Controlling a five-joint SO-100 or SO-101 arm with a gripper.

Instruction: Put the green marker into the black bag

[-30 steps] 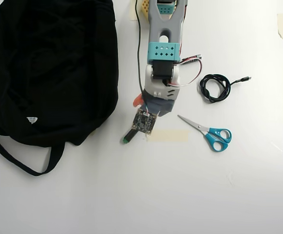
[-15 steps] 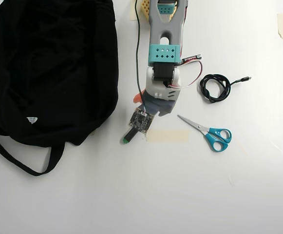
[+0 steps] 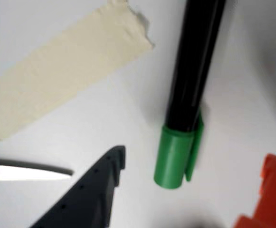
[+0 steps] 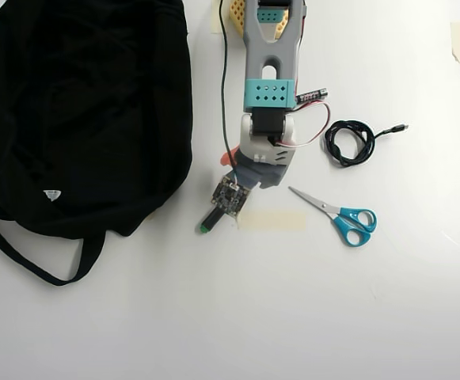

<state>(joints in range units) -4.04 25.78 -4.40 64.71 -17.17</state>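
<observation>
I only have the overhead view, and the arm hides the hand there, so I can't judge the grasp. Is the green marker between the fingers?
Observer: Yes. In the wrist view the green marker lies flat with its green cap between the open hand's dark finger and orange finger.
Operator: Is either finger touching it?
Observer: No. Bare table shows on both sides of the cap, and the gap on the dark finger's side looks narrower.
Operator: Is the tape in the way?
Observer: No. The strip of masking tape lies flat on the dark finger's side, apart from the marker.
</observation>
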